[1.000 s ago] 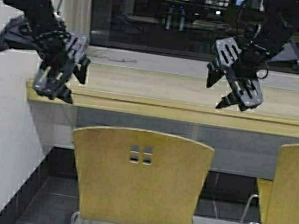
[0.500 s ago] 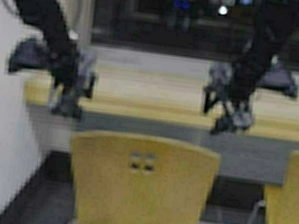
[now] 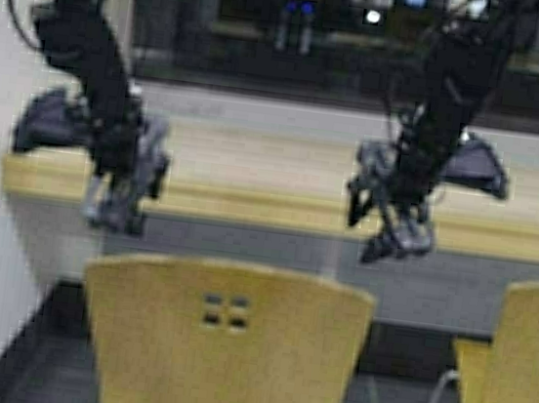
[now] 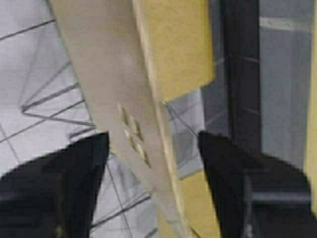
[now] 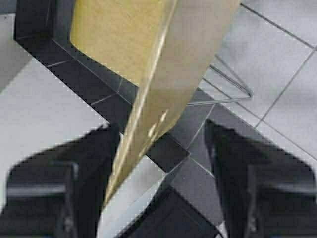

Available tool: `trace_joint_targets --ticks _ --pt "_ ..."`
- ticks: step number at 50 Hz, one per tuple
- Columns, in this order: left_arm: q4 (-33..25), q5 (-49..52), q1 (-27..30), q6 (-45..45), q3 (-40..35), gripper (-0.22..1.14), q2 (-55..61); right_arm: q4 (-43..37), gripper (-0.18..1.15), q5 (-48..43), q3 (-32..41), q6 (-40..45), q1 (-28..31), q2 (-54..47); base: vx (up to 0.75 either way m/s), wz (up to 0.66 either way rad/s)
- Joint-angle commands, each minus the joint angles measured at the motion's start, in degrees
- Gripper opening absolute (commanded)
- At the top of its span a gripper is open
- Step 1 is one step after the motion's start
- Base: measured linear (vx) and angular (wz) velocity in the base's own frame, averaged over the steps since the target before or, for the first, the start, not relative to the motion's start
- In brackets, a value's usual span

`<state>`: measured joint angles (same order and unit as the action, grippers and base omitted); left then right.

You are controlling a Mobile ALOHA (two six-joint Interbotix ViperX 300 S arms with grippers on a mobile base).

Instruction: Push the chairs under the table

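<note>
Left end effector [image 3: 117, 204]: fingers apart, hanging above the near chair's left top corner, gripping nothing
Right end effector [image 3: 391, 238]: fingers apart, above the same backrest's right side
Near chair [image 3: 222, 348]: yellow, centred below both arms, standing clear of the worktop [image 3: 249, 204]
Second chair [image 3: 515, 364]: at right edge

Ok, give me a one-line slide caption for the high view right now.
Both open grippers, left and right, hang above a mustard-yellow chair standing short of the table.
</note>
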<state>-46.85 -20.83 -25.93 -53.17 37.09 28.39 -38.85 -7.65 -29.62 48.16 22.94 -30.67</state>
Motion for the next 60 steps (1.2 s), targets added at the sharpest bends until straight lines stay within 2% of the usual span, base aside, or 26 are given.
trace_joint_targets --ticks 1,26,60 --pt "-0.79 -0.53 -0.26 -0.18 0.7 0.9 0.26 0.09 0.89 -0.18 1.32 -0.09 0.44 0.18 0.1 -0.04" --pt "-1.14 -1.67 -0.35 -2.37 -4.66 0.9 7.91 -0.79 0.89 0.09 6.15 0.44 2.11 -7.47 0.06 -0.01" --pt "-1.14 -2.37 2.9 -2.37 -9.93 0.9 17.31 -3.25 0.89 0.7 17.31 0.53 3.78 -18.9 0.03 0.0"
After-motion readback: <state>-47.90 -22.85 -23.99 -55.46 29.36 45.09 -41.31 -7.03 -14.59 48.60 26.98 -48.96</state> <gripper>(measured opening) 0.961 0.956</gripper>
